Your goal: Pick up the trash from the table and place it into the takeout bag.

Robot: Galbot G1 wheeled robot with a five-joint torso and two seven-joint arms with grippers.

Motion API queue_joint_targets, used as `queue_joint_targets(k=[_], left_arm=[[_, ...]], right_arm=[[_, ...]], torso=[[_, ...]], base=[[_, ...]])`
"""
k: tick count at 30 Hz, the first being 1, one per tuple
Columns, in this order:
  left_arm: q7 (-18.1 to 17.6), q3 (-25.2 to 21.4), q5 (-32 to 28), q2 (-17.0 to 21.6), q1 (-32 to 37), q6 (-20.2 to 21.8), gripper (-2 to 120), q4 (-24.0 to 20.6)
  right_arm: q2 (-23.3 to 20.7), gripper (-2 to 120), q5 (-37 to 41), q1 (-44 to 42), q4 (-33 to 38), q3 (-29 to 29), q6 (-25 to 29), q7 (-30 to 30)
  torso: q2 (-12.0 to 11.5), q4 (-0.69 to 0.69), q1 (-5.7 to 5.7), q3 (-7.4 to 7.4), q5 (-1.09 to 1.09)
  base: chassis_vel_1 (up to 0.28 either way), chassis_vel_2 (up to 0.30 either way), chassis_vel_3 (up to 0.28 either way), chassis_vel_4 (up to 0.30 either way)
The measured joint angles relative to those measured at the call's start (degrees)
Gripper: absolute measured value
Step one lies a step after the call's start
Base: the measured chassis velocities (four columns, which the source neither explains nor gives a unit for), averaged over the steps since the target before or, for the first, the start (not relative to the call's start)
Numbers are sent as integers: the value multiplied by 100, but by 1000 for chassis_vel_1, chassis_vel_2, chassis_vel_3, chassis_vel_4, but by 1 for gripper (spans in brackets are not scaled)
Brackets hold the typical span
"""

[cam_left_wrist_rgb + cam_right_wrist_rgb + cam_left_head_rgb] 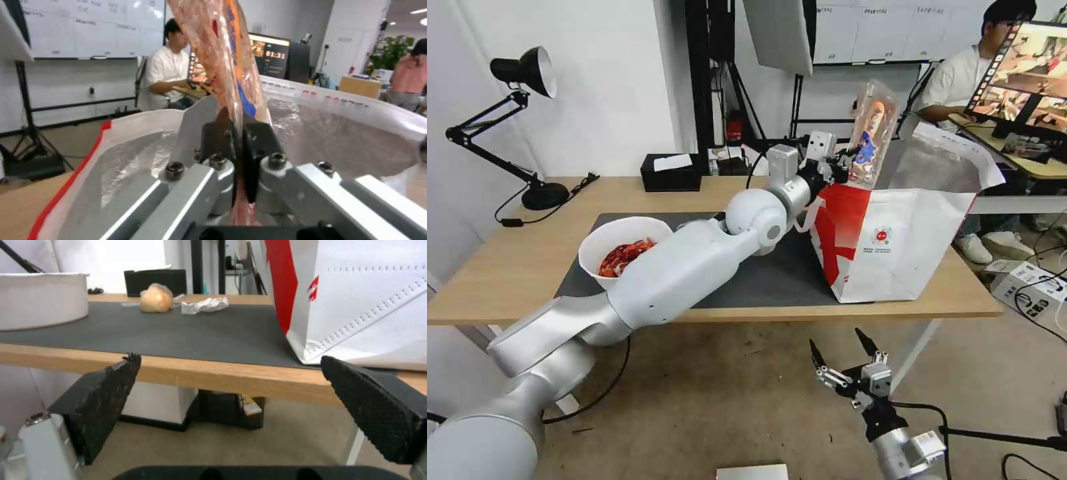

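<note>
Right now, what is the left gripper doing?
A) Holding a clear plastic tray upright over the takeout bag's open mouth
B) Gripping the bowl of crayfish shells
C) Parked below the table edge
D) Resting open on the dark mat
A: the left gripper is shut on the clear plastic tray, which stands upright above the foil-lined opening of the takeout bag.

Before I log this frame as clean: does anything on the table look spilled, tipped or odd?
Nothing spilled. The takeout bag leans, its mouth sagging open. The left gripper holds a clear plastic tray on end above it. The bowl stands upright; bun and tissue lie on the mat.
</note>
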Motion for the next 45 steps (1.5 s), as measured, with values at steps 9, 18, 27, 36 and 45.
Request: queue_joint_targets(k=[9, 18, 27, 36, 45], left_arm=[[55, 2, -231, 61, 12, -1, 39, -90], [40, -232, -612, 292, 119, -30, 74, -364], [25, -567, -594, 891, 668, -412, 99, -735], [395, -1574, 913, 2309, 2197, -1040, 100, -1464], [702, -3055, 1442, 3066, 3868, -1125, 100, -2034]], right_arm=[[-41, 100, 90, 88, -22, -36, -121, 2], [-78, 100, 101, 113, 47, -91, -154, -1], [-94, 100, 107, 139, 66, -150, -158, -2], [-96, 100, 47, 301, 122, -240, -24, -4], [-154, 100, -59, 381, 183, -342, 30, -3]], torso=[[0, 0, 0, 0, 0], [0, -1, 0, -1, 0], [0, -2, 0, -1, -1], [1, 0, 0, -1, -2], [1, 1, -1, -1, -2]], base=[[0, 0, 0, 0], [0, 0, 0, 0], [0, 0, 0, 0], [0, 0, 0, 0], [0, 0, 0, 0]])
